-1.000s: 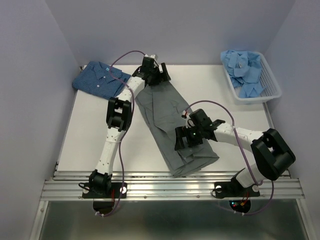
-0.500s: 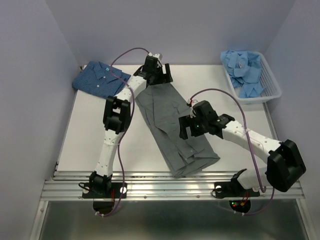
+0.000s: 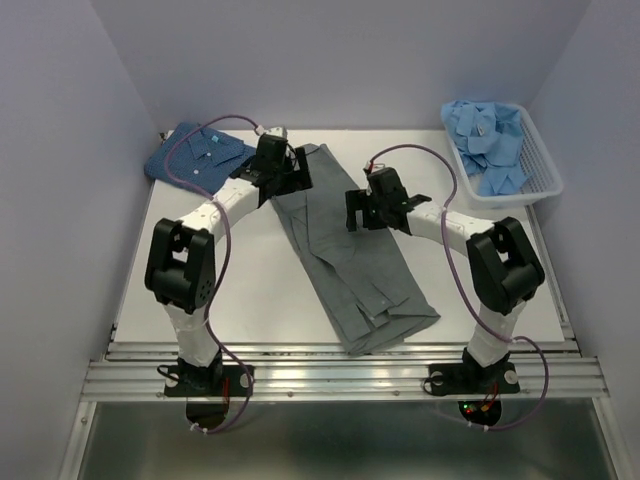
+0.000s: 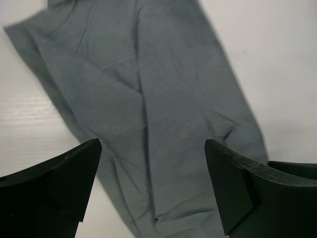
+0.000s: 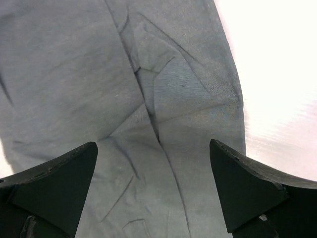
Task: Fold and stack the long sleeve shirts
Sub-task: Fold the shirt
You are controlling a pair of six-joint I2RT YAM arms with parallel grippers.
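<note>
While both jaws gape empty over the far half of the folded dark-grey cloth shirt (image 3: 340, 250) | likely soft, limp, light | pinch far corners

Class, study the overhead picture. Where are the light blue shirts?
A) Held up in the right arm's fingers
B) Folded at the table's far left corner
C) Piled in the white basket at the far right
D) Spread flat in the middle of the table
C: the light blue shirts lie crumpled inside the white basket, while the far left corner holds only the dark blue patterned shirt.
</note>
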